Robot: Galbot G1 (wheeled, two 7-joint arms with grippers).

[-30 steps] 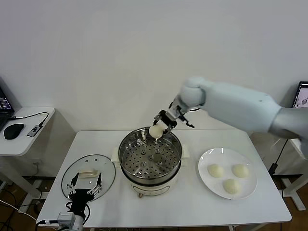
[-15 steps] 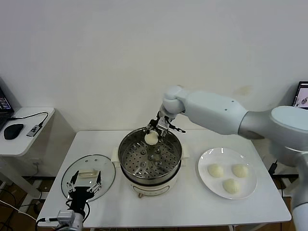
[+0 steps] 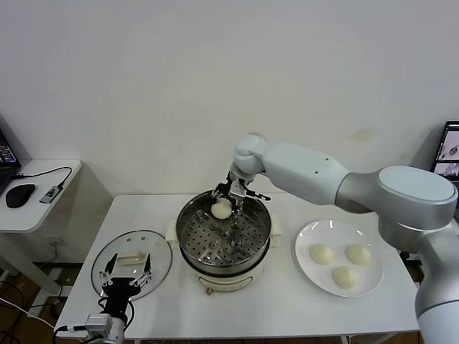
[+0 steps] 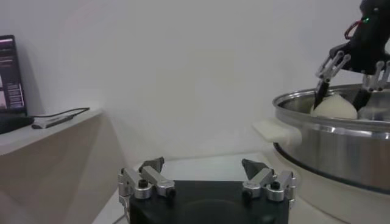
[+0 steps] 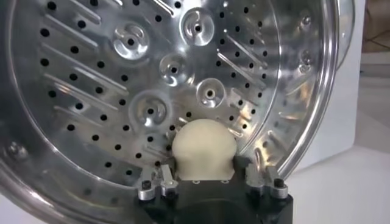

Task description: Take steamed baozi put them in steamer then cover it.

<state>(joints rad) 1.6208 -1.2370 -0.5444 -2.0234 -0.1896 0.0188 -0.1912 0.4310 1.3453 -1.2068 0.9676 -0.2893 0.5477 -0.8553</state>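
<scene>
Right gripper (image 3: 231,198) sits over the far rim of the steamer (image 3: 224,241), one baozi (image 3: 221,208) between its fingers. Fingertips are hidden behind the bun in the right wrist view, where only the finger bases flank it (image 5: 203,152). Left wrist view shows the two dark fingers (image 4: 322,92) spread on either side of the bun (image 4: 333,108), so the jaws look parted, but real contact with the bun can't be made out. Whether the bun touches the perforated tray (image 5: 122,73) is also unclear: head view puts it just inside the far wall, and the steamer rim (image 4: 332,125) cuts off its underside in the left wrist view.

Left gripper (image 3: 128,276) is held well up over the near edge of the cover (image 3: 133,261), fingers splayed wide, gripping nothing. Left wrist view shows its own fingers (image 4: 150,173) apart but not the cover below them.

Only the head view shows the plate (image 3: 338,266) to the right of the steamer with three more baozi (image 3: 344,276) on it, and the cover lying flat on the table (image 3: 287,308) to the left of the steamer. The right arm's lower section runs off the frame edge.
</scene>
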